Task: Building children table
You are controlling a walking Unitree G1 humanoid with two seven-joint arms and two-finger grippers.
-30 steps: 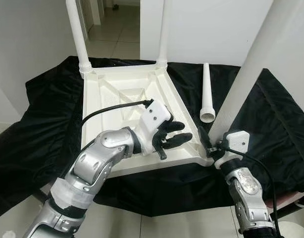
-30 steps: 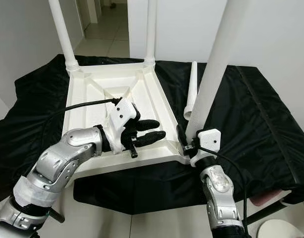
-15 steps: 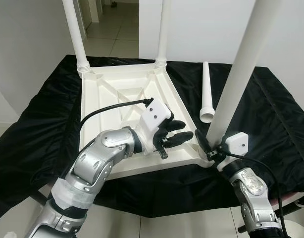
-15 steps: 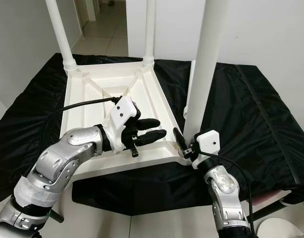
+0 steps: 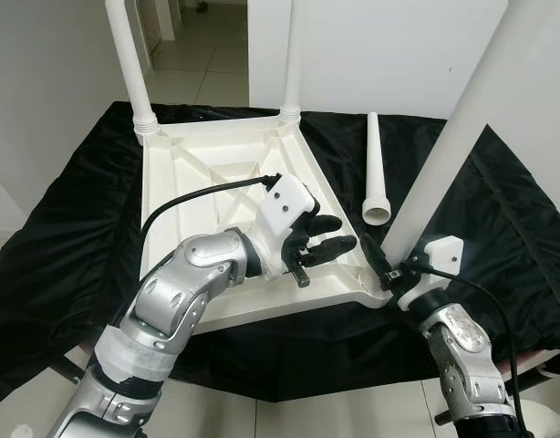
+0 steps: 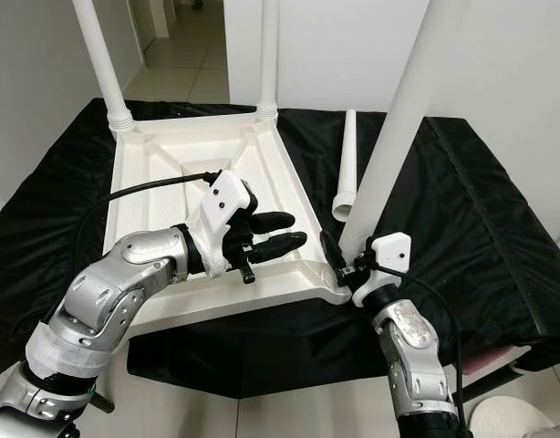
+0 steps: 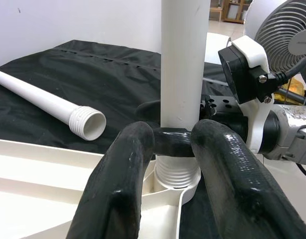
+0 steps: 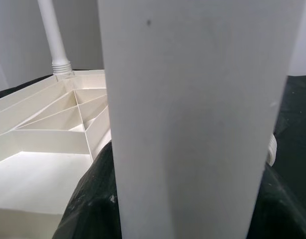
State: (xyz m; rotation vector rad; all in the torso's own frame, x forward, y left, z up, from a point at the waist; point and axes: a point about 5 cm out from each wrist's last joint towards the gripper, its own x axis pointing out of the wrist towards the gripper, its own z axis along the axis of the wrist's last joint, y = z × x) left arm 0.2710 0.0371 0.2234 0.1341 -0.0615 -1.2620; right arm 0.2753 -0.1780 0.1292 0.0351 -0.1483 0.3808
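A white plastic tabletop (image 5: 207, 173) lies upside down on a black cloth. Two white legs (image 5: 125, 64) (image 5: 292, 55) stand screwed into its far corners. My right gripper (image 5: 385, 270) is shut on the bottom of a third leg (image 5: 462, 137), whose threaded end sits at the near right corner socket (image 7: 175, 174); the leg leans up and to the right. My left gripper (image 5: 340, 234) hovers open above the tabletop's underside beside that corner, its fingers (image 7: 123, 184) pointing at the leg with nothing between them. A fourth leg (image 5: 375, 173) lies loose on the cloth.
The black cloth (image 5: 70, 237) drapes over the whole work surface and hangs over its front edge. White walls (image 5: 371, 46) stand behind, with a tiled passage (image 5: 207, 36) at the far left. A fan (image 7: 287, 30) stands to my right.
The held leg stood nearly upright half a second ago and now leans to the right again. My left gripper has stayed above the tabletop.
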